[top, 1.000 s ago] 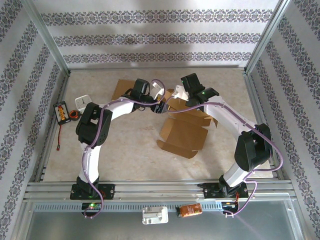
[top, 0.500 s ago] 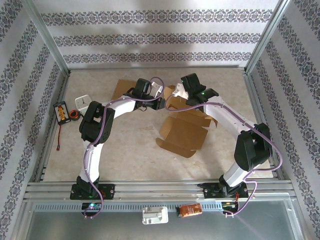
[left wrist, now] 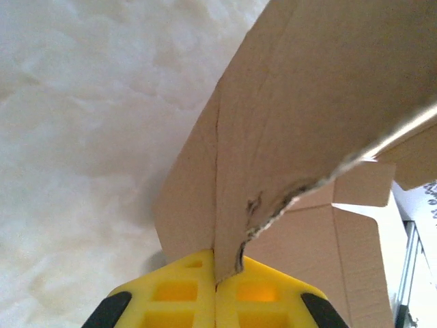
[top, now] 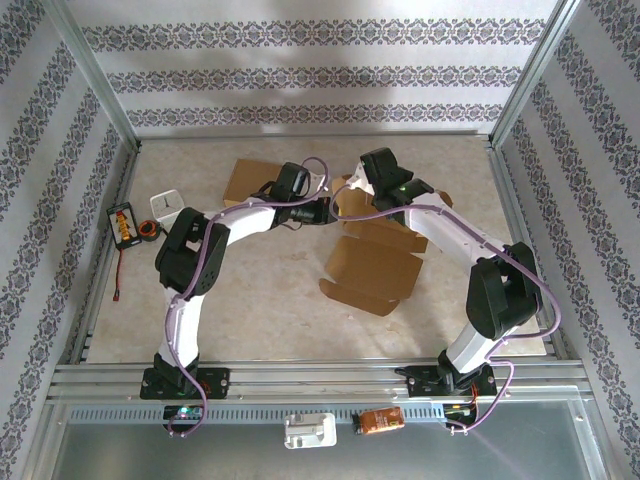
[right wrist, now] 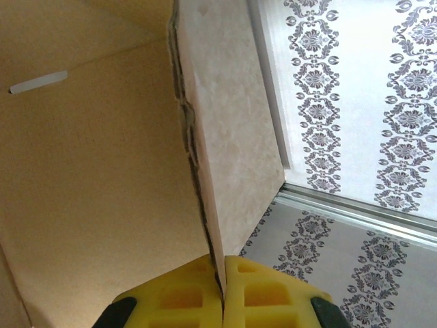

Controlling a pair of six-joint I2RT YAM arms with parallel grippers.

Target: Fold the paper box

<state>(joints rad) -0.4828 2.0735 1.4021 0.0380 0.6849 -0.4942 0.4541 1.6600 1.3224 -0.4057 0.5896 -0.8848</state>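
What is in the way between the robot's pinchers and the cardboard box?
Nothing visible is. The left gripper is shut on a flap of the paper box, and the right gripper is shut on another edge of it, so both touch the cardboard directly.

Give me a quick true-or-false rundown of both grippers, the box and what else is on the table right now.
1. The left gripper is shut on a panel of the paper box. True.
2. The right gripper hangs open above the box. False: it is shut on an edge of the box.
3. The paper box is already folded shut. False: its panels lie spread open on the table.
4. A separate cardboard box lies on the table beyond the left arm. True.
5. The orange device sits by the right wall. False: it lies near the table's left edge.
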